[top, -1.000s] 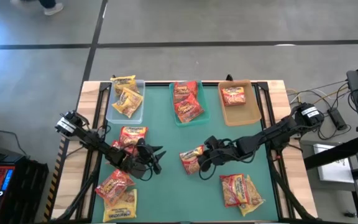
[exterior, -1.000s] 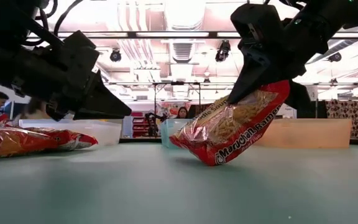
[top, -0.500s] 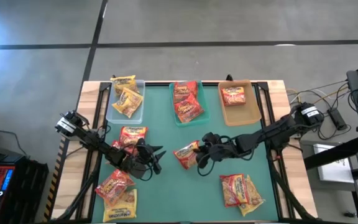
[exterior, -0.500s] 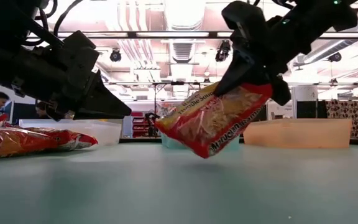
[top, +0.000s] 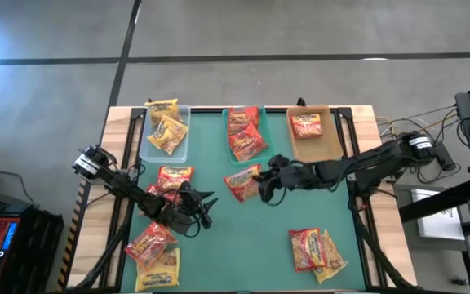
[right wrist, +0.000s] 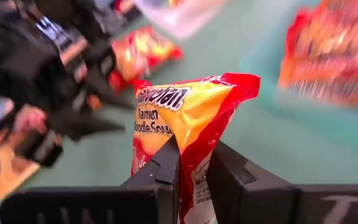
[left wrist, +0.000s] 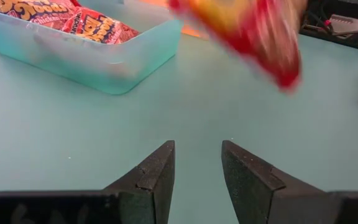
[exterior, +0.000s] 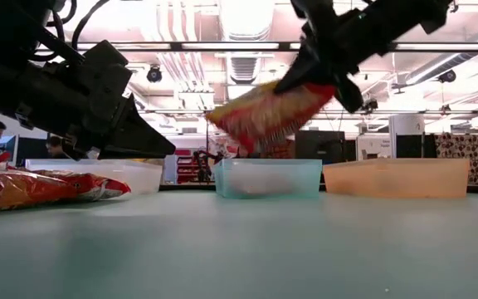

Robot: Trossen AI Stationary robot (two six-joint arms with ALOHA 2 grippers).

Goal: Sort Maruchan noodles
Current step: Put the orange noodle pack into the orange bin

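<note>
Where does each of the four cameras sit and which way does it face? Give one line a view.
High: overhead, straight down on the table, both arms.
Low: at tabletop height, level toward the teal tray; both arms enter from above.
Left wrist: past the open left gripper toward that tray.
Right wrist: past the right gripper, pinching a red packet.
Shared: that packet shows in all four views.

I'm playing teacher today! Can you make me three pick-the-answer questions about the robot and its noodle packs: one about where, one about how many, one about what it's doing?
1. Where is the held packet?
A. in the air, near the teal tray
B. inside the clear tray
C. on the floor

2. How many packets lie in the tan tray?
A. none
B. one
C. four

3. The left gripper is:
A. squeezing a packet
B. open, holding nothing
C. out of sight

Answers: 1 A, the right gripper carries it above the mat. 2 B, a single red packet. 3 B, its fingers are apart.
</note>
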